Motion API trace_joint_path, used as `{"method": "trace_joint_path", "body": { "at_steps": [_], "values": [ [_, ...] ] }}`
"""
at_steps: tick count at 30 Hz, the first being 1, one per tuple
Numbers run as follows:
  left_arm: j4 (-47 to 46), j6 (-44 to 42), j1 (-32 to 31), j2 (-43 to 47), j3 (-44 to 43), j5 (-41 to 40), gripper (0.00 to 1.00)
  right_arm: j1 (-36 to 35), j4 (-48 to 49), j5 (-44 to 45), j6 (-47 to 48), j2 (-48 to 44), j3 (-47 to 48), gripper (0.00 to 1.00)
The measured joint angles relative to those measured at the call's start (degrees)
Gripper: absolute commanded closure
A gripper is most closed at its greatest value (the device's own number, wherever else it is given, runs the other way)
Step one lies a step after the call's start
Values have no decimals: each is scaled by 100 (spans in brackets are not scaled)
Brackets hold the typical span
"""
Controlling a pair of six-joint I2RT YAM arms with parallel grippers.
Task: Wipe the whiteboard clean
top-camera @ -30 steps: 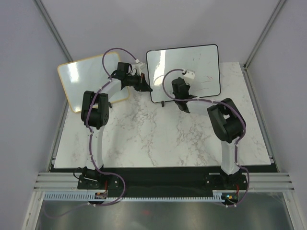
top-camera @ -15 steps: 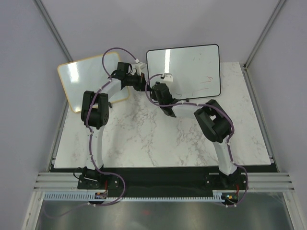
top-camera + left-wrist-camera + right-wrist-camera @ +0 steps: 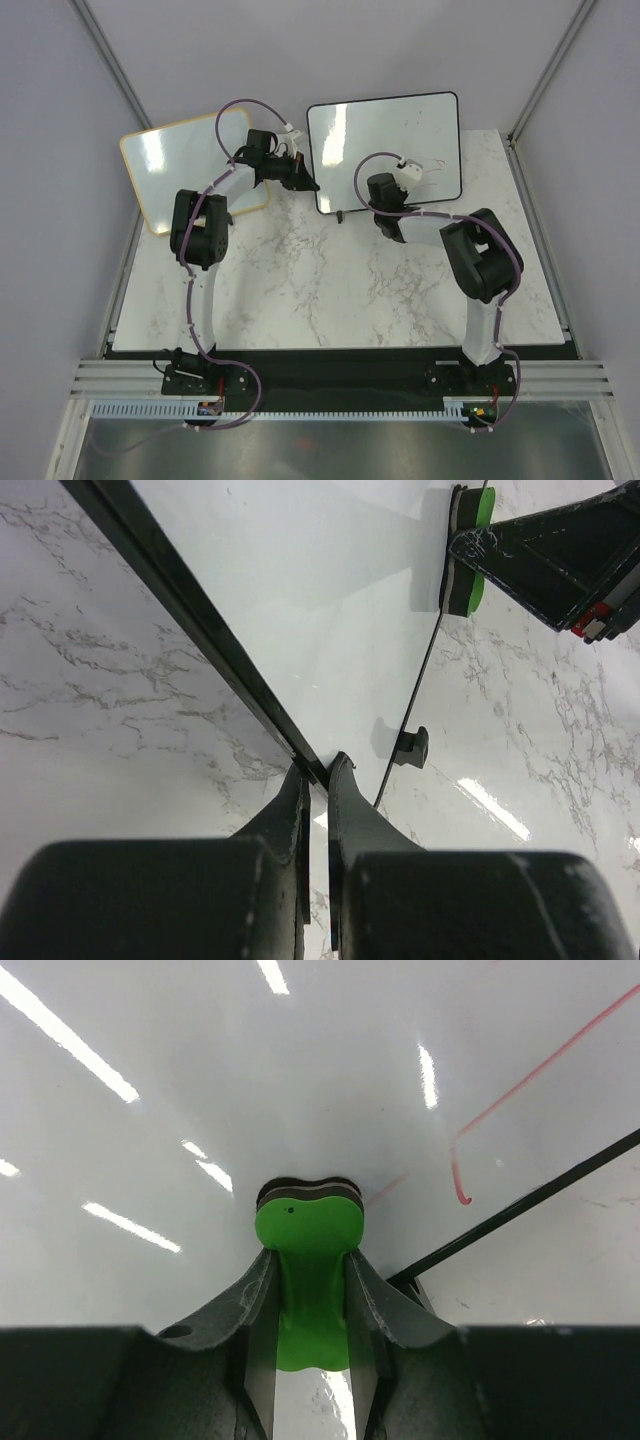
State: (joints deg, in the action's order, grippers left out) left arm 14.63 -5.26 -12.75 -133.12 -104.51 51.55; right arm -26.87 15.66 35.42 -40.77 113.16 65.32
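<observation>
The whiteboard [image 3: 385,130] has a thin black frame and stands tilted at the back of the table, with faint red marks [image 3: 437,165] near its lower right. My left gripper [image 3: 305,183] is shut on the frame's left edge [image 3: 250,680], near the lower corner. My right gripper [image 3: 377,185] is shut on a green eraser [image 3: 308,1225], whose dark pad presses flat on the white surface [image 3: 200,1080]. A red line [image 3: 520,1090] curls just right of the eraser, above the bottom frame [image 3: 530,1205]. The left wrist view shows the eraser [image 3: 468,580] against the board's face.
A second white board with a light wooden frame [image 3: 190,170] leans at the back left, behind my left arm. A small black foot [image 3: 412,745] props the whiteboard's bottom edge. Marble tabletop [image 3: 330,290] lies in front of both boards. Grey walls close in behind.
My right gripper swept the eraser left across the board's lower part, then back right to the lower middle. The left gripper kept its hold on the frame.
</observation>
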Motion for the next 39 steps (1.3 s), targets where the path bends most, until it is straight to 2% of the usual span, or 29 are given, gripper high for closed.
{"method": "trace_joint_path", "body": {
  "at_steps": [9, 13, 19, 24, 28, 33, 39],
  "values": [
    [7, -2, 33, 0, -11, -46, 98, -291, -328, 286, 356, 332, 651, 100],
    [33, -7, 76, 0, -11, -39, 98, -566, -79, 13, 518, 544, 1003, 100],
    [33, -26, 76, 0, -11, -46, 98, -680, 175, -236, 549, 640, 1034, 100],
    [50, -76, 70, 0, -11, -44, 98, -369, 575, -575, 87, 398, 492, 100],
    [179, -249, 61, 46, -11, -55, 98, 323, 702, -549, -149, 48, -96, 100],
    [400, -420, 50, 208, -11, -70, 98, 922, 673, -435, -68, 2, -98, 100],
    [553, -581, 20, 343, -11, -142, 98, 1023, 529, -448, -7, 13, -13, 100]
  ]
}}
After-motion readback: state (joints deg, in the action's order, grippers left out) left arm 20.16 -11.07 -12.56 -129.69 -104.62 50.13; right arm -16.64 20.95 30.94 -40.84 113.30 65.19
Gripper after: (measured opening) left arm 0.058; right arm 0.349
